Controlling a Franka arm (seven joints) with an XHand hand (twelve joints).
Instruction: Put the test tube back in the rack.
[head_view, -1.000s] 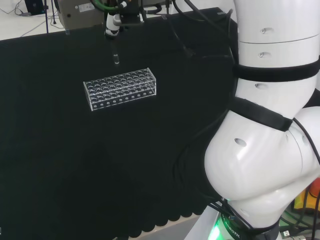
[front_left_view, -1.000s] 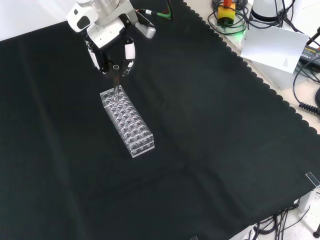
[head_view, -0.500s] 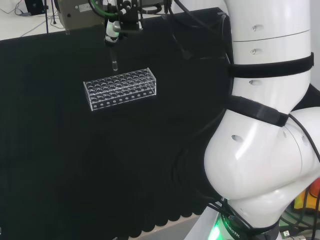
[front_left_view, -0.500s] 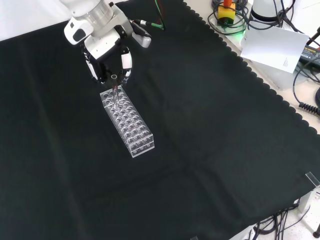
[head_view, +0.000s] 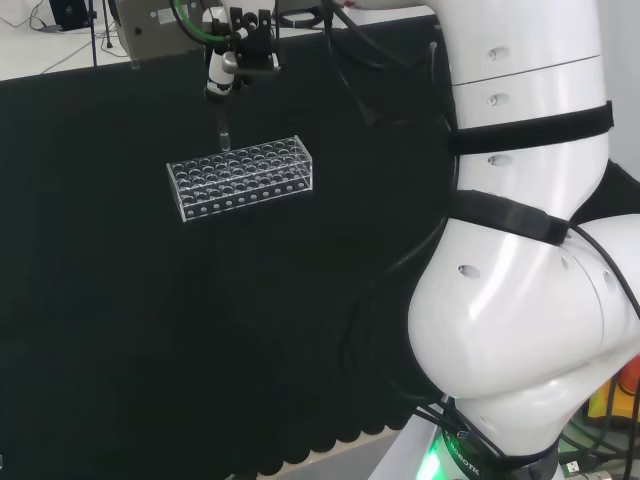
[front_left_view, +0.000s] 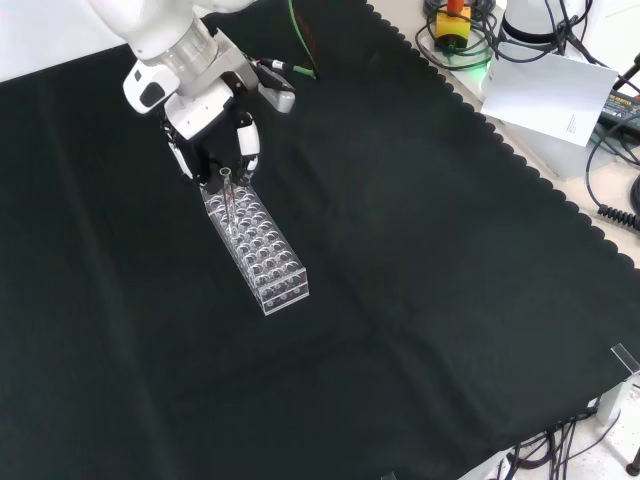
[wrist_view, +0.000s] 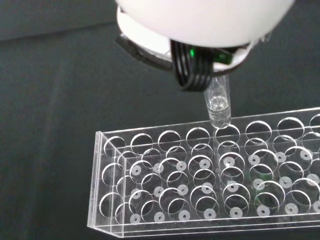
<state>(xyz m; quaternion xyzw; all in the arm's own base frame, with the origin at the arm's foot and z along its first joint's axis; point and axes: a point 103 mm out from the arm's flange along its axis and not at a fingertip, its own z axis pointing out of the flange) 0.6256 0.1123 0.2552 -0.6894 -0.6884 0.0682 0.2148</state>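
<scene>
A clear plastic rack (head_view: 240, 176) (front_left_view: 255, 243) (wrist_view: 210, 180) with several rows of round holes lies on the black cloth. The black and white hand (head_view: 232, 62) (front_left_view: 210, 140) hangs over the rack's far end in the front view, its fingers curled round a clear test tube (head_view: 223, 128) (front_left_view: 227, 190) (wrist_view: 218, 102). The tube stands upright. In the wrist view its rounded lower end sits just above a hole in the rack's edge row. Whether the tip has entered the hole I cannot tell.
The arm's big white links (head_view: 530, 250) take up the head view's right. Cables, a red and yellow device (front_left_view: 455, 22) and a white sheet (front_left_view: 548, 95) lie past the cloth's scalloped edge at the front view's top right. A grey box (head_view: 160, 28) stands behind the cloth.
The hand has come down and shifted toward the rack with the tube; the tube's lower end has dropped from well above the rack to the level of its top.
</scene>
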